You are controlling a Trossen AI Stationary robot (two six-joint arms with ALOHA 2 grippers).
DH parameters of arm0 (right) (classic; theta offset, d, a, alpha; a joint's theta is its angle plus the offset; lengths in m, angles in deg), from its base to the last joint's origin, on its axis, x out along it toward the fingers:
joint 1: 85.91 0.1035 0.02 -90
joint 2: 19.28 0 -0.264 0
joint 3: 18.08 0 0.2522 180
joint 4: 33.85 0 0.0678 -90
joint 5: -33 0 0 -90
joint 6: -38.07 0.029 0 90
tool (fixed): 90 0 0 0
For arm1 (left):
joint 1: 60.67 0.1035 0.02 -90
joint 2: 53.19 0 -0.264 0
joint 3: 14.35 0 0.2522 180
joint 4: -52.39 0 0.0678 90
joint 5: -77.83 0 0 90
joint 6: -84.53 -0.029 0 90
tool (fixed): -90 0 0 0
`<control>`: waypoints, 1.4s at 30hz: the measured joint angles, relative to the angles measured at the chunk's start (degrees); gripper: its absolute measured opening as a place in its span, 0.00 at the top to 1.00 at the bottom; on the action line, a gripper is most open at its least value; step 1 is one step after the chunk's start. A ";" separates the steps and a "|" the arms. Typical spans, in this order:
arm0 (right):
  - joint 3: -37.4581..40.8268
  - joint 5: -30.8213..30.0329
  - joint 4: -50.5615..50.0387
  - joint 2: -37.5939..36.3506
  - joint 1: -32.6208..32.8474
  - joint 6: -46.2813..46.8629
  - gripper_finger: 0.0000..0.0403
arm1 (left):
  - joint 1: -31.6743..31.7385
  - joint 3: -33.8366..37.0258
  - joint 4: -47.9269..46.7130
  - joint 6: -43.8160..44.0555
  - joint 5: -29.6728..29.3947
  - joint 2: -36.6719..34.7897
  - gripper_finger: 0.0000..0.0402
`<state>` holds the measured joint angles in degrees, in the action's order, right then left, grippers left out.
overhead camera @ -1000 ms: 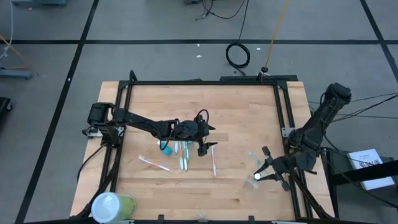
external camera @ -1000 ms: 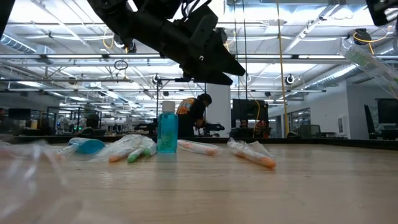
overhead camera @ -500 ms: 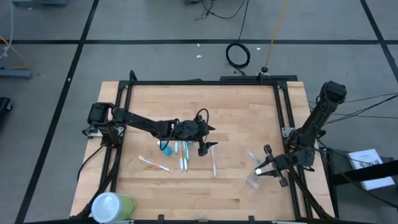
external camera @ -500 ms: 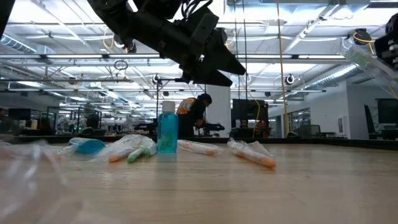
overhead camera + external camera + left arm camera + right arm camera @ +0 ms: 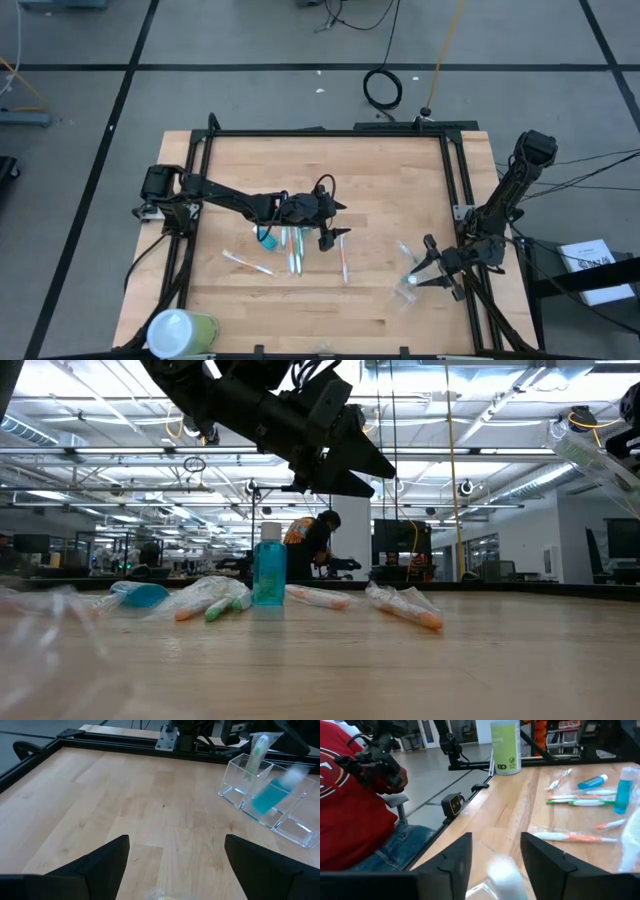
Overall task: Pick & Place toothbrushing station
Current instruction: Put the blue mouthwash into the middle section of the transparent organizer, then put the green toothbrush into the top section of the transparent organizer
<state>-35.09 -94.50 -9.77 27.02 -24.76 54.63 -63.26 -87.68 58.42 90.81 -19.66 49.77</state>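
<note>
High view: left gripper (image 5: 334, 236), fingers wide, hovers over the toothbrushes (image 5: 293, 248) at table centre. Right gripper (image 5: 428, 272), fingers parted, sits beside the clear holder (image 5: 407, 290) near the right edge.

**Low across the table: bottle, brushes and a dark arm overhead**

A small teal bottle (image 5: 268, 572) stands upright on the wooden table (image 5: 330, 660), near the middle. At its 9 o'clock lies a blue tube (image 5: 140, 595). Just beside the bottle lie wrapped toothbrushes (image 5: 210, 601) with orange and green ends. At its 3 o'clock lies an orange toothbrush (image 5: 408, 609) in clear wrap. At 12 o'clock the left gripper (image 5: 335, 455) hangs above the bottle, apart from it. Behind, a person (image 5: 312, 542) in an orange vest bends over.
</note>
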 joint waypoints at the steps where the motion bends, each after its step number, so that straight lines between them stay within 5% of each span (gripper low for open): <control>1: 0.02 0.02 0.01 0.00 0.00 0.39 0.57 | 0.00 0.00 -0.02 0.00 0.00 0.00 0.16; 16: 0.13 0.07 6.53 -0.02 -0.02 -3.18 0.58 | 0.00 0.02 1.05 0.13 -0.02 0.00 0.16; 24: 0.15 0.24 18.31 -0.02 0.07 -14.95 0.58 | -0.09 0.11 -1.22 -2.79 -0.04 -2.94 0.16; 29: -1.13 -0.20 24.44 -0.42 0.07 -26.23 0.58 | -0.15 0.09 -10.75 -3.08 -0.57 -10.18 0.16; 35: -5.37 -9.05 24.70 -1.12 0.07 -38.09 0.58 | -0.17 0.31 -24.14 -0.48 -2.65 -18.21 0.16; 42: -11.30 -21.04 24.42 -3.47 0.08 -47.29 0.58 | -3.02 6.28 -23.61 0.27 -10.97 -26.99 0.16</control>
<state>-46.39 -115.53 14.64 23.55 -24.68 7.34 -66.28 -81.40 34.81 91.08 -30.62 22.78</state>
